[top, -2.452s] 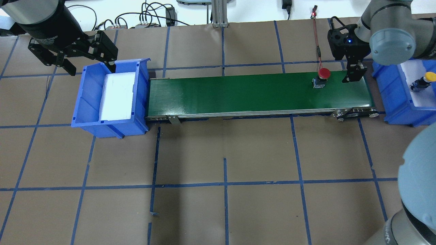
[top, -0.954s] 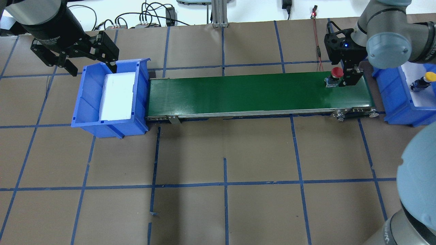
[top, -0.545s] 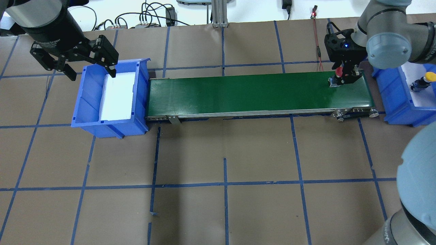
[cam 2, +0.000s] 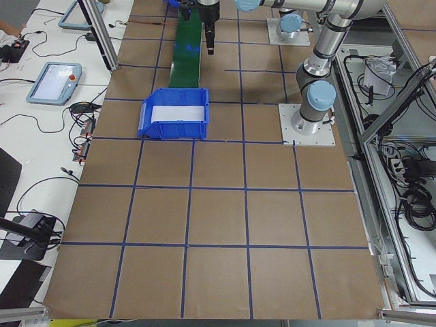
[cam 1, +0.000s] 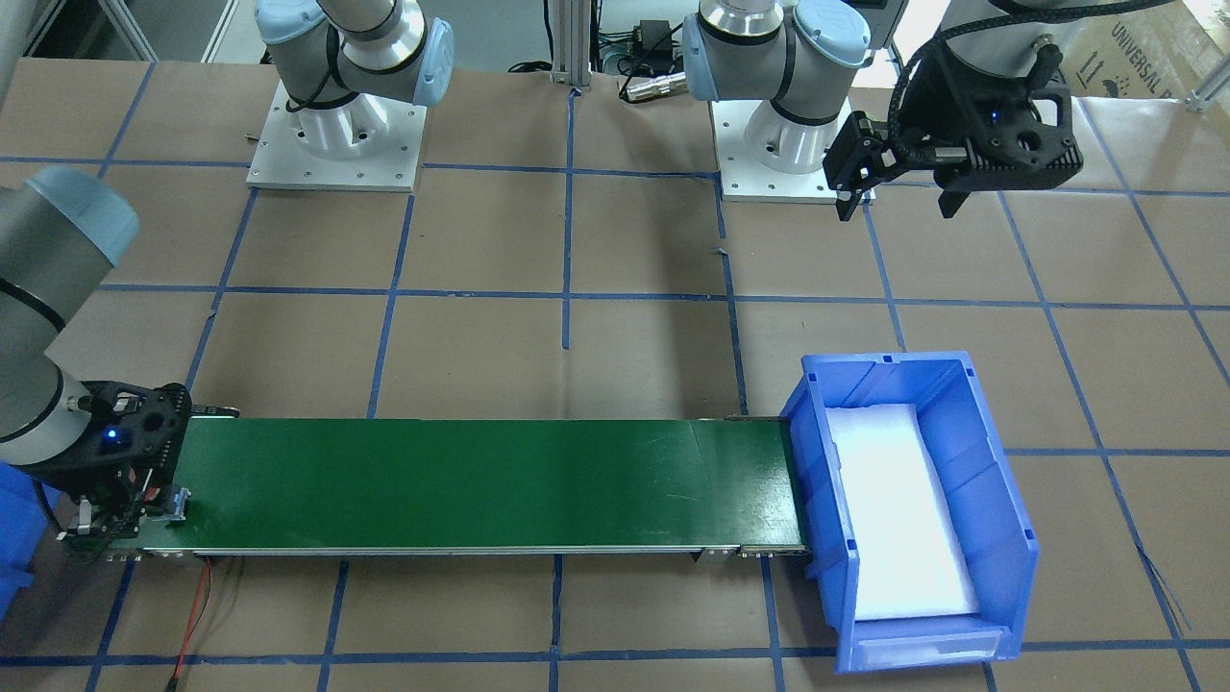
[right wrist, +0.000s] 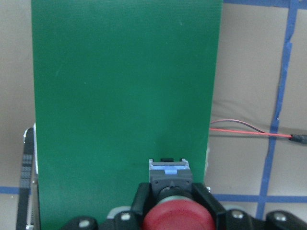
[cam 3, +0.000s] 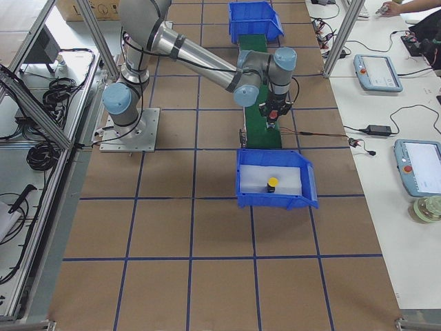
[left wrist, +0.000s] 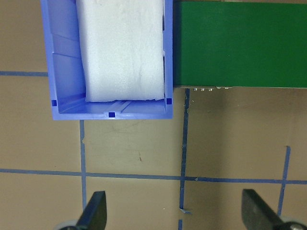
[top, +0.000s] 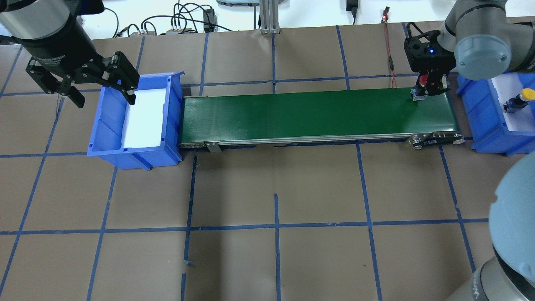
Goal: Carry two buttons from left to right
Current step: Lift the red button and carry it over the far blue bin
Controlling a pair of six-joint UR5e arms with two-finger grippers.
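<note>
The table, covered in brown paper with a blue tape grid, fills every outside view. Two arms work over it. The left arm enters at the upper left of the overhead view and the right arm at the upper right; the frame cuts off both.

One green belt runs across the upper middle of that view. Two blue bins stand at its ends. The left bin is fully visible. The right bin is cut off by the right edge and partly covered by the arm; only the exterior right view shows it whole. Each bin holds one white pad.

The left gripper hangs high over bare table beside the left bin, jaws spread wide with nothing between them, as the left wrist view confirms. The right gripper sits at the upper right end of the belt.

There are two buttons. The right gripper's jaws pinch the red button below its cap; the right wrist view shows this grip, while in the front-facing view the gripper hides only part of the button. Whether its base touches the belt cannot be determined. The yellow button rests on the pad in the right bin and shows only in the overhead and exterior right views.

One thin red wire runs from the top edge down toward the belt; its lower end is hard to make out.
</note>
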